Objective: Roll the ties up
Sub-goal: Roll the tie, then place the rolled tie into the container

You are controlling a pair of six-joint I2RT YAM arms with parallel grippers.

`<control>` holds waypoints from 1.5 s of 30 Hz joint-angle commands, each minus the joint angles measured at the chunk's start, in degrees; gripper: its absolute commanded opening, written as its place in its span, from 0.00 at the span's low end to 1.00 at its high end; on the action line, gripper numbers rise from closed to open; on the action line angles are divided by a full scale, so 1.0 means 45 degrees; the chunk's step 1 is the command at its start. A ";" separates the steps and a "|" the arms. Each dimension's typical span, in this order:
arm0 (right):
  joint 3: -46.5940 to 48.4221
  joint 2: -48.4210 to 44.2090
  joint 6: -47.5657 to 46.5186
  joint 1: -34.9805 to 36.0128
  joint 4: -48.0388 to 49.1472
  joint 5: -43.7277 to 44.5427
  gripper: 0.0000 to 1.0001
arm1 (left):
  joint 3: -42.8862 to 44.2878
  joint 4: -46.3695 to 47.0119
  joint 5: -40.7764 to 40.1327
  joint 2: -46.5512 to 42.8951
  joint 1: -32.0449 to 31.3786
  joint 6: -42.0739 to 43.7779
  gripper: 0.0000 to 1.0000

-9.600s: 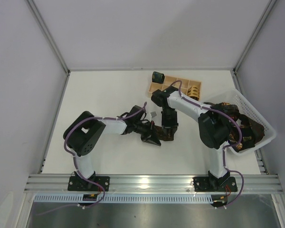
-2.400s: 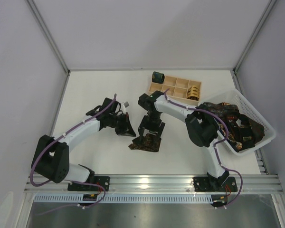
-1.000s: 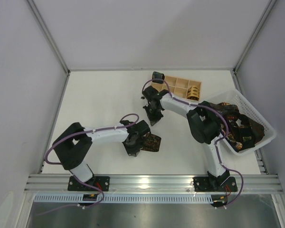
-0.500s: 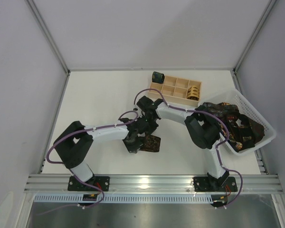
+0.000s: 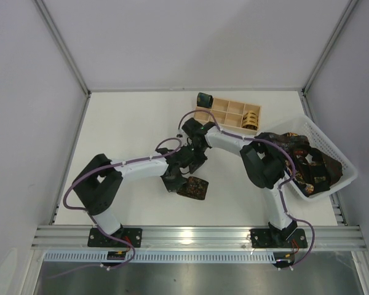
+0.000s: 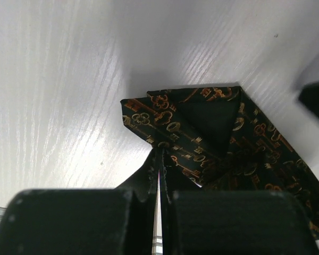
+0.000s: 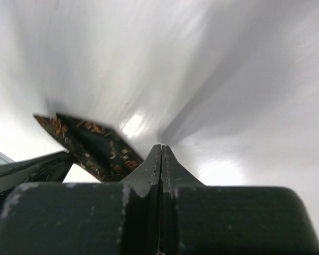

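Observation:
A folded dark tie with a gold key pattern lies flat on the white table in front of the arms. It fills the lower right of the left wrist view, and one corner shows in the right wrist view. My left gripper is shut, its tips touching the tie's near edge. My right gripper is shut and empty, low over the table just behind the tie. A dark green coil and a tan-gold coil sit at the wooden tray.
The pale wooden compartment tray stands at the back. A white mesh basket at the right holds several loose dark ties. The two grippers sit close together near the table's middle.
My left gripper stayed shut, shifted left and turned at the tie. My right gripper left the tie, rose toward the tray, then dropped back beside the left one. The tie shifted slightly forward.

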 commanded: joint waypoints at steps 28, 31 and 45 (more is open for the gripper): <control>-0.9348 -0.9349 0.5979 -0.4841 0.5120 -0.5007 1.00 | -0.1075 0.5763 0.8423 -0.2148 0.1667 0.6734 0.06; -1.0208 -0.9798 0.6531 -0.4412 0.6256 -0.4794 1.00 | -0.1250 0.5529 0.8773 -0.1973 0.2077 0.7183 0.06; -1.0876 -0.8374 0.7860 -0.2556 0.7958 -0.3994 0.73 | -0.2286 0.5860 0.9459 -0.1856 0.2683 0.7966 0.06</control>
